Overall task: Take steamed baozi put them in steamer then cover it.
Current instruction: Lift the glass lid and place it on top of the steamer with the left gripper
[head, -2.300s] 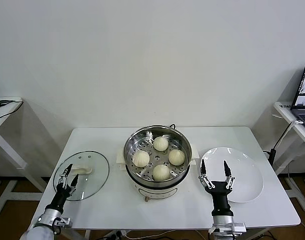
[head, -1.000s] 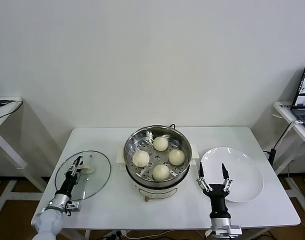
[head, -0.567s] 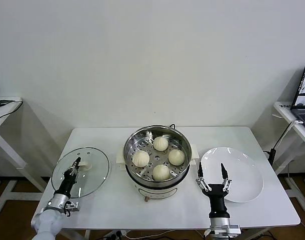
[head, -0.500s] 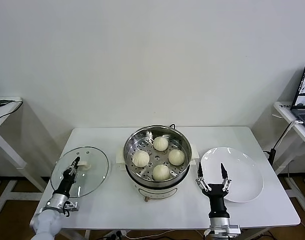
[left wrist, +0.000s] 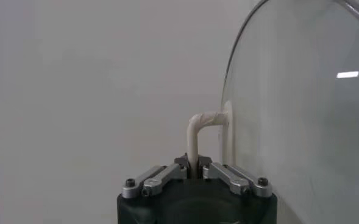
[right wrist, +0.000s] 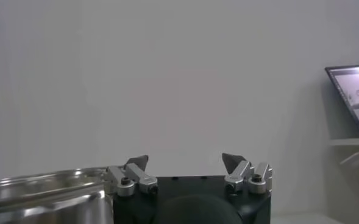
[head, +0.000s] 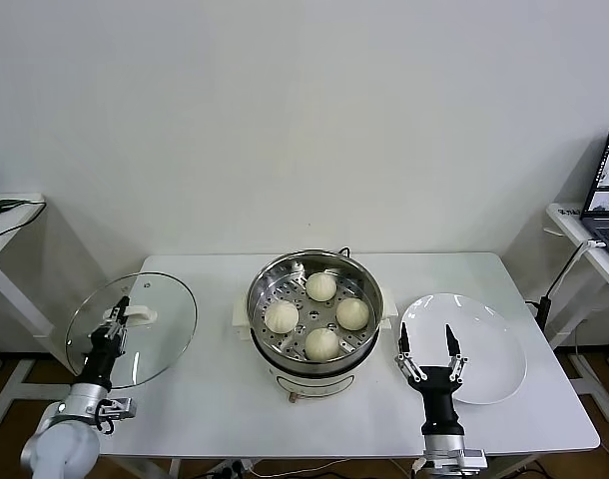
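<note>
Left gripper (head: pixel 113 321) raised at far left edge of table, fingers pointing forward, clamped on the glass lid's (head: pixel 135 344) white handle (left wrist: pixel 199 135). Right gripper (head: pixel 429 351) parked near right, fingers spread, empty.

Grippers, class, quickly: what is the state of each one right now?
Left gripper: shut on the white handle of the round glass lid, lifted off the table.
Right gripper: open, empty, near the flat white plate.

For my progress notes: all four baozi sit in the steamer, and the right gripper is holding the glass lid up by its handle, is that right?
Not quite: the head view shows the left gripper holding the glass lid up by its handle; the right gripper waits open beside the plate. All four baozi do sit in the steamer.
</note>
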Action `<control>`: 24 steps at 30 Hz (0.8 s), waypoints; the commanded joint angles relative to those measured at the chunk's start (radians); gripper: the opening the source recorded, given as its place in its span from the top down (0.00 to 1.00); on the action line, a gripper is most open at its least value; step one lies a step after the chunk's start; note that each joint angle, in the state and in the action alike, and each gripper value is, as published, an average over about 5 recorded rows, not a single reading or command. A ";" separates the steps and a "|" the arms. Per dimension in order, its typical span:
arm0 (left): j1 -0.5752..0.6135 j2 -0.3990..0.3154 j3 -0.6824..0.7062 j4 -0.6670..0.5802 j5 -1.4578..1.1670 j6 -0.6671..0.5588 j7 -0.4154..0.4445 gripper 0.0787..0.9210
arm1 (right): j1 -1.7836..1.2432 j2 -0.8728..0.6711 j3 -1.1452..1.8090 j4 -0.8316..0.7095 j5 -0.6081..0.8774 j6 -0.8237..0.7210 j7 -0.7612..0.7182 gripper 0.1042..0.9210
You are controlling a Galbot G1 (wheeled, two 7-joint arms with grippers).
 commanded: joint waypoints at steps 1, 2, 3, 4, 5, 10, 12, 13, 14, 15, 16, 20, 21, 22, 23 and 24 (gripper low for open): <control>0.172 0.064 0.092 -0.511 -0.195 0.347 0.257 0.87 | -0.004 -0.010 0.021 0.015 0.006 -0.012 0.004 0.12; 0.169 0.068 0.116 -0.535 -0.185 0.376 0.272 0.87 | -0.003 -0.012 0.025 0.016 0.008 -0.013 0.004 0.12; 0.161 0.073 0.144 -0.556 -0.172 0.405 0.287 0.87 | -0.003 -0.015 0.029 0.018 0.009 -0.015 0.005 0.12; 0.150 0.079 0.176 -0.571 -0.158 0.431 0.301 0.87 | -0.003 -0.017 0.032 0.019 0.011 -0.017 0.005 0.12; 0.137 0.084 0.211 -0.583 -0.143 0.456 0.314 0.87 | -0.003 -0.019 0.036 0.021 0.012 -0.018 0.006 0.12; 0.043 0.101 0.403 -0.601 -0.075 0.568 0.374 0.87 | -0.002 -0.025 0.056 0.026 0.021 -0.032 0.008 0.12; -0.001 0.100 0.467 -0.590 -0.043 0.597 0.393 0.87 | -0.003 -0.025 0.063 0.027 0.021 -0.036 0.010 0.12; -0.023 0.098 0.497 -0.583 -0.026 0.609 0.401 0.87 | -0.004 -0.025 0.066 0.028 0.021 -0.037 0.011 0.12; -0.046 0.096 0.524 -0.574 -0.012 0.619 0.408 0.87 | -0.005 -0.024 0.070 0.028 0.020 -0.038 0.012 0.12; -0.070 0.093 0.553 -0.562 0.005 0.629 0.415 0.87 | -0.006 -0.023 0.073 0.028 0.019 -0.038 0.012 0.12; -0.093 0.089 0.578 -0.550 0.020 0.637 0.421 0.87 | -0.008 -0.022 0.076 0.029 0.018 -0.039 0.013 0.12; -0.169 0.071 0.676 -0.506 0.078 0.673 0.445 0.87 | -0.015 -0.015 0.087 0.032 0.013 -0.039 0.013 0.12; -0.185 0.066 0.702 -0.499 0.092 0.684 0.451 0.87 | -0.017 -0.013 0.091 0.033 0.012 -0.038 0.013 0.12; -0.200 0.062 0.725 -0.494 0.109 0.692 0.458 0.87 | -0.018 -0.011 0.094 0.033 0.011 -0.038 0.013 0.12; -0.214 0.057 0.747 -0.488 0.122 0.700 0.464 0.87 | -0.020 -0.009 0.097 0.033 0.010 -0.038 0.013 0.12; -0.229 0.052 0.770 -0.483 0.132 0.710 0.471 0.87 | -0.022 -0.008 0.100 0.033 0.008 -0.037 0.013 0.12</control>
